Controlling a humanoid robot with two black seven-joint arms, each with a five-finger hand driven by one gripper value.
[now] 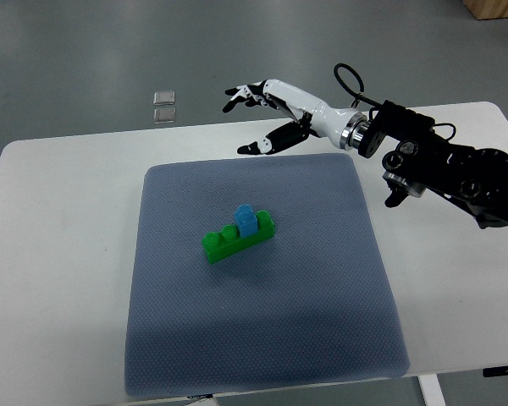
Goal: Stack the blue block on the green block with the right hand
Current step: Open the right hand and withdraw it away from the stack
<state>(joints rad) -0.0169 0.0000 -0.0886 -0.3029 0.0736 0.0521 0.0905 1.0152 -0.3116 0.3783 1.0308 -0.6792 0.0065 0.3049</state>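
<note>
White surface, topped by a grey mat. Right hand over the mat's far edge, fingers spread wide, holding nothing. Green block near mat centre; blue block stacked on it.
</note>
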